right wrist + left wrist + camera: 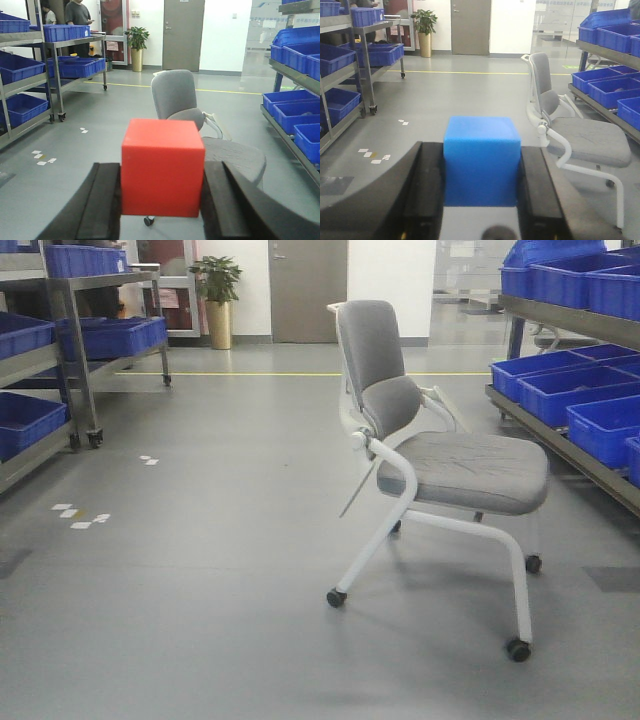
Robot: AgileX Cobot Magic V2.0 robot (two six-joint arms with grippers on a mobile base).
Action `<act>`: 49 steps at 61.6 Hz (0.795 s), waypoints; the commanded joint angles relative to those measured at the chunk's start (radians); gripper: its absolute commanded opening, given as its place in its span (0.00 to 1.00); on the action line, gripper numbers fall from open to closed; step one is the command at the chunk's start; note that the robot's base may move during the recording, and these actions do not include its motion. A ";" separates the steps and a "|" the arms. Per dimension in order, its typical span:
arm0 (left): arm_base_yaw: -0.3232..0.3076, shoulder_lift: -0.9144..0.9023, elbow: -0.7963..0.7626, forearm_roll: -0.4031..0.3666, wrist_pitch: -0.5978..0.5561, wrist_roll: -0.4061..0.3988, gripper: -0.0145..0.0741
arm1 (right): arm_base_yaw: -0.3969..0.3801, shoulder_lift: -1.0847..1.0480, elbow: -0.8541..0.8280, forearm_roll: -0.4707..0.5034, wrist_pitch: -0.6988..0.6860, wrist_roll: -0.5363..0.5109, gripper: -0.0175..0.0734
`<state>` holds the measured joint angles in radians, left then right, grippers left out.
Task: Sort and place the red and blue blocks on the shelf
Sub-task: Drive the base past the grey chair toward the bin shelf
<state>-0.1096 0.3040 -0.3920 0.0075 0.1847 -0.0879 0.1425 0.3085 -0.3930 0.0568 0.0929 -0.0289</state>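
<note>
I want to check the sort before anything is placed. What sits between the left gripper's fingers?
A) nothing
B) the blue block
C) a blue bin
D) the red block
B: the left wrist view shows the blue block held between the dark fingers of the left gripper, while the red block is in the right gripper.
</note>
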 commanded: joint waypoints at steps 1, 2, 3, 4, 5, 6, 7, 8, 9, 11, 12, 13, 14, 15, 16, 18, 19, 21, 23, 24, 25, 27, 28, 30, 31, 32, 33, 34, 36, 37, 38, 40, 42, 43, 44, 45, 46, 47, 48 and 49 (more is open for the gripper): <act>-0.001 0.009 -0.031 -0.008 -0.087 -0.002 0.30 | -0.005 0.005 -0.027 0.000 -0.093 -0.009 0.47; -0.001 0.009 -0.031 -0.008 -0.087 -0.002 0.30 | -0.005 0.005 -0.027 0.000 -0.093 -0.009 0.47; -0.001 0.009 -0.031 -0.008 -0.087 -0.002 0.30 | -0.005 0.005 -0.027 0.000 -0.093 -0.009 0.47; -0.001 0.009 -0.031 -0.008 -0.087 -0.002 0.30 | -0.005 0.005 -0.027 0.000 -0.093 -0.009 0.47; -0.001 0.009 -0.031 -0.008 -0.087 -0.002 0.30 | -0.005 0.005 -0.027 0.000 -0.093 -0.009 0.47; -0.001 0.009 -0.031 -0.008 -0.087 -0.002 0.30 | -0.005 0.005 -0.027 0.000 -0.093 -0.009 0.47; -0.001 0.009 -0.031 -0.008 -0.087 -0.002 0.30 | -0.005 0.005 -0.027 0.000 -0.093 -0.009 0.47; -0.001 0.009 -0.031 -0.008 -0.087 -0.002 0.30 | -0.005 0.005 -0.027 0.000 -0.093 -0.009 0.47; -0.001 0.009 -0.031 -0.008 -0.087 -0.002 0.30 | -0.005 0.005 -0.027 0.000 -0.093 -0.009 0.47; -0.001 0.009 -0.031 -0.008 -0.087 -0.002 0.30 | -0.005 0.005 -0.027 0.000 -0.093 -0.009 0.47; -0.001 0.009 -0.031 -0.008 -0.087 -0.002 0.30 | -0.005 0.005 -0.027 0.000 -0.093 -0.009 0.47; -0.001 0.009 -0.031 -0.008 -0.087 -0.002 0.30 | -0.005 0.005 -0.027 0.000 -0.093 -0.009 0.47; -0.001 0.009 -0.031 -0.008 -0.087 -0.002 0.30 | -0.005 0.005 -0.027 0.000 -0.093 -0.009 0.47; -0.001 0.009 -0.031 -0.008 -0.087 -0.002 0.30 | -0.005 0.005 -0.027 0.000 -0.093 -0.009 0.47; -0.001 0.009 -0.031 -0.008 -0.087 -0.002 0.30 | -0.005 0.005 -0.027 0.000 -0.093 -0.009 0.47; -0.001 0.009 -0.031 -0.008 -0.087 -0.002 0.30 | -0.005 0.005 -0.027 0.000 -0.093 -0.009 0.47; -0.001 0.009 -0.031 -0.008 -0.087 -0.002 0.30 | -0.005 0.005 -0.027 0.000 -0.093 -0.009 0.47; -0.001 0.009 -0.031 -0.008 -0.087 -0.002 0.30 | -0.005 0.005 -0.027 0.000 -0.093 -0.009 0.47; -0.001 0.009 -0.031 -0.008 -0.087 -0.002 0.30 | -0.005 0.005 -0.027 0.000 -0.093 -0.009 0.47; -0.001 0.009 -0.031 -0.008 -0.087 -0.002 0.30 | -0.005 0.005 -0.027 0.000 -0.093 -0.009 0.47; -0.001 0.009 -0.031 -0.008 -0.087 -0.002 0.30 | -0.005 0.005 -0.027 0.000 -0.093 -0.009 0.47; -0.001 0.009 -0.031 -0.008 -0.087 -0.002 0.30 | -0.005 0.005 -0.027 0.000 -0.093 -0.009 0.47; -0.001 0.009 -0.031 -0.008 -0.087 -0.002 0.30 | -0.005 0.005 -0.027 0.000 -0.093 -0.009 0.47; -0.001 0.009 -0.031 -0.008 -0.087 -0.002 0.30 | -0.005 0.005 -0.027 0.000 -0.093 -0.009 0.47; -0.001 0.009 -0.031 -0.008 -0.087 -0.002 0.30 | -0.005 0.005 -0.027 0.000 -0.093 -0.009 0.47; -0.001 0.009 -0.031 -0.008 -0.087 -0.002 0.30 | -0.005 0.005 -0.027 0.000 -0.093 -0.009 0.47; -0.001 0.009 -0.031 -0.008 -0.087 -0.002 0.30 | -0.005 0.005 -0.027 0.000 -0.093 -0.009 0.47; -0.001 0.009 -0.031 -0.008 -0.087 -0.002 0.30 | -0.005 0.005 -0.027 0.000 -0.093 -0.009 0.47; -0.001 0.009 -0.031 -0.008 -0.087 -0.002 0.30 | -0.005 0.005 -0.027 0.000 -0.093 -0.009 0.47; -0.001 0.009 -0.031 -0.008 -0.087 -0.002 0.30 | -0.005 0.005 -0.027 0.000 -0.093 -0.009 0.47; -0.001 0.009 -0.031 -0.008 -0.087 -0.002 0.30 | -0.005 0.005 -0.027 0.000 -0.093 -0.009 0.47; -0.001 0.009 -0.031 -0.008 -0.087 -0.002 0.30 | -0.005 0.005 -0.027 0.000 -0.093 -0.009 0.47; -0.001 0.009 -0.031 -0.008 -0.087 -0.002 0.30 | -0.005 0.005 -0.027 0.000 -0.093 -0.009 0.47; -0.001 0.009 -0.031 -0.008 -0.087 -0.002 0.30 | -0.005 0.005 -0.027 0.000 -0.093 -0.009 0.47; -0.001 0.009 -0.031 -0.008 -0.087 -0.002 0.30 | -0.005 0.005 -0.027 0.000 -0.093 -0.009 0.47; -0.001 0.009 -0.031 -0.008 -0.087 -0.002 0.30 | -0.005 0.005 -0.027 0.000 -0.093 -0.009 0.47; -0.001 0.009 -0.031 -0.008 -0.087 -0.002 0.30 | -0.005 0.005 -0.027 0.000 -0.093 -0.009 0.47; -0.001 0.009 -0.031 -0.008 -0.087 -0.002 0.30 | -0.005 0.005 -0.027 0.000 -0.093 -0.009 0.47; -0.001 0.009 -0.031 -0.008 -0.087 -0.002 0.30 | -0.005 0.005 -0.027 0.000 -0.093 -0.009 0.47; -0.001 0.009 -0.031 -0.008 -0.087 -0.002 0.30 | -0.005 0.005 -0.027 0.000 -0.093 -0.009 0.47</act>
<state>-0.1096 0.3040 -0.3920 0.0075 0.1847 -0.0875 0.1425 0.3085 -0.3930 0.0568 0.0929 -0.0289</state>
